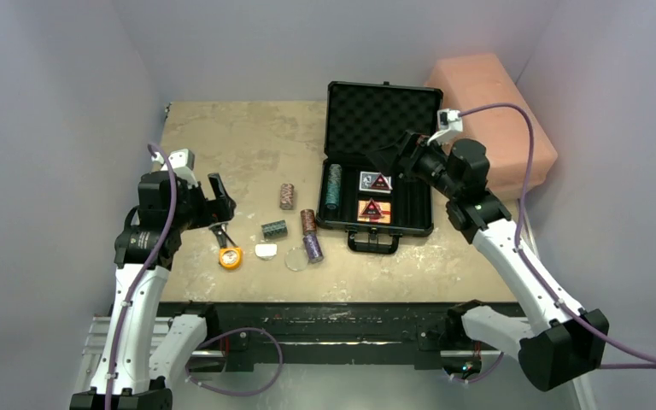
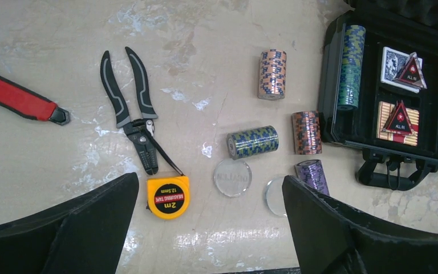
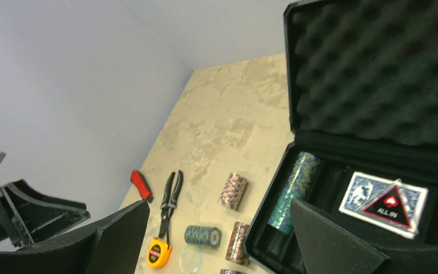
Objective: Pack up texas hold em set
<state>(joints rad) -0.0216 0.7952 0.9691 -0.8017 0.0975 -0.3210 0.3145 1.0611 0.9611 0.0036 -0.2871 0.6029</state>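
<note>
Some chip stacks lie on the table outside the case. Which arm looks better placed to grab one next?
Likely the left. The left gripper hangs open above the table near the chip stacks, which show in its wrist view. The right gripper is over the open case, farther from them.

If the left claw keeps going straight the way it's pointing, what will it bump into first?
Probably the clear disc on the table, straight ahead of the open left gripper and next to the yellow tape measure. Depth is hard to judge, so that's a guess.
</note>
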